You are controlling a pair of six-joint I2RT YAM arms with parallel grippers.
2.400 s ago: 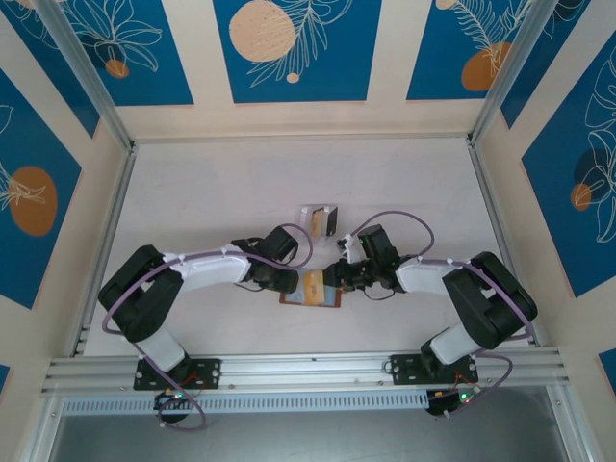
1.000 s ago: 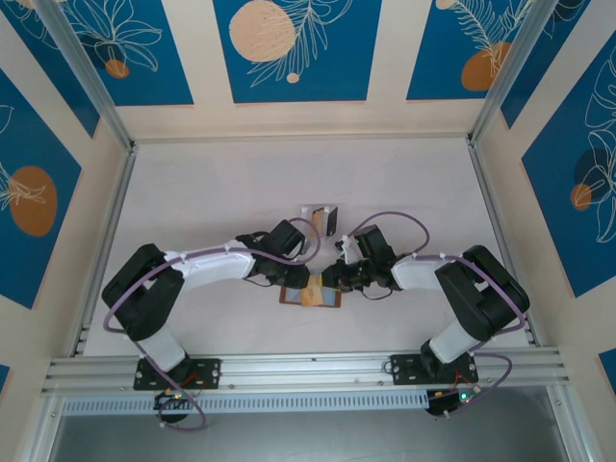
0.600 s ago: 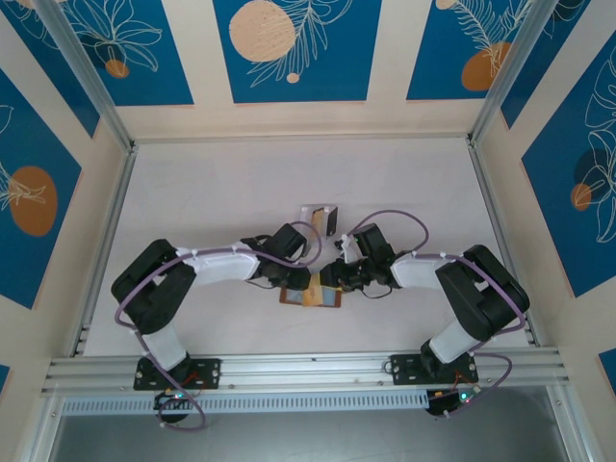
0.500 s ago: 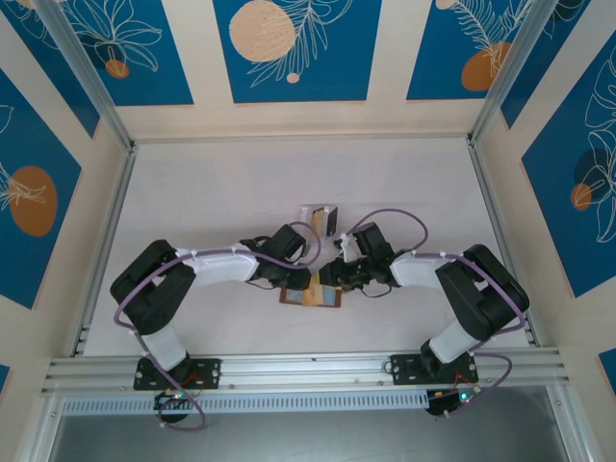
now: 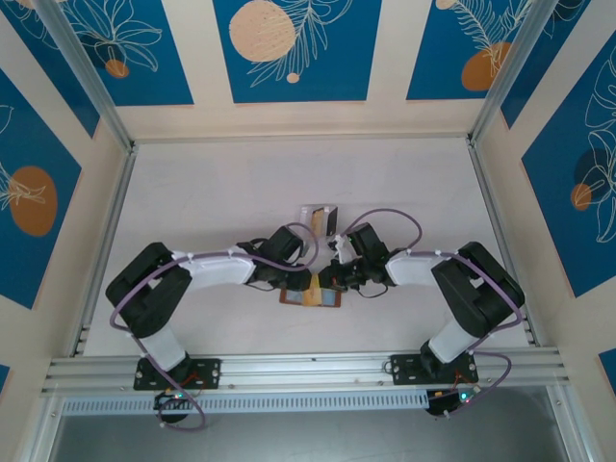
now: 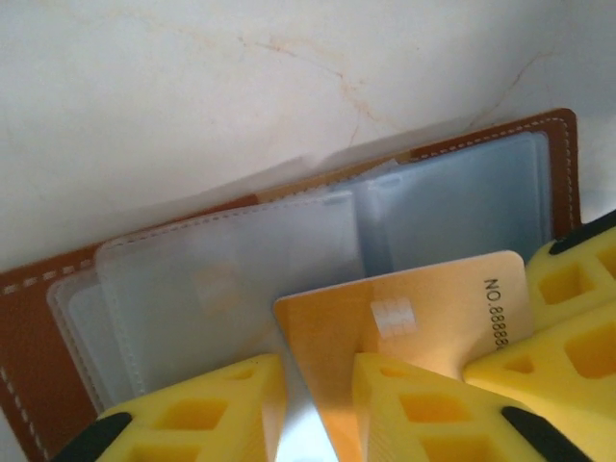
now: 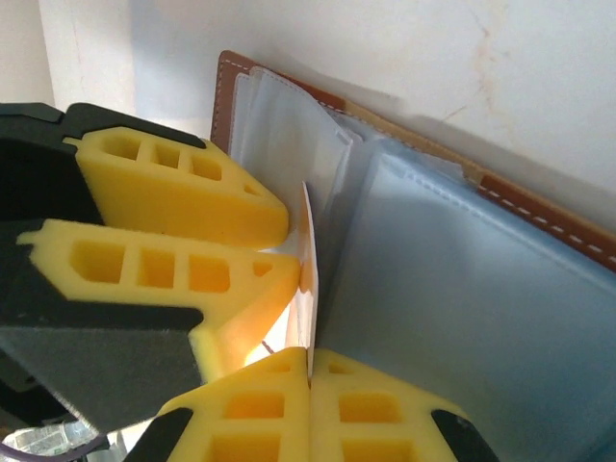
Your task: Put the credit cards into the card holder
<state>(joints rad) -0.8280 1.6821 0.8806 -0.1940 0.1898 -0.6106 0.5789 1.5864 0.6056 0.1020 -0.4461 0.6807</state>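
Observation:
The card holder (image 5: 289, 297) lies open on the table, brown leather (image 6: 38, 318) outside and grey-blue pockets (image 7: 462, 289) inside. My right gripper (image 7: 310, 358) is shut on a tan credit card (image 7: 308, 260), which stands on edge against the pockets. In the left wrist view that card (image 6: 423, 308) lies over the pockets, and one corner reaches between my left gripper's (image 6: 318, 385) slightly parted fingers. The right fingers (image 6: 577, 318) hold its far end. From above, my left gripper (image 5: 300, 281) and right gripper (image 5: 330, 279) meet over the holder.
A small clear box (image 5: 320, 219) stands just behind the grippers with a dark card (image 5: 328, 222) and a tan one in it. Aluminium rails (image 5: 115, 212) and patterned walls frame the table. Open tabletop (image 5: 241, 183) stretches behind and to both sides.
Both grippers are over the open holder. The left one slid right to the tan card, and the right one stayed nearly in place with the card in it.

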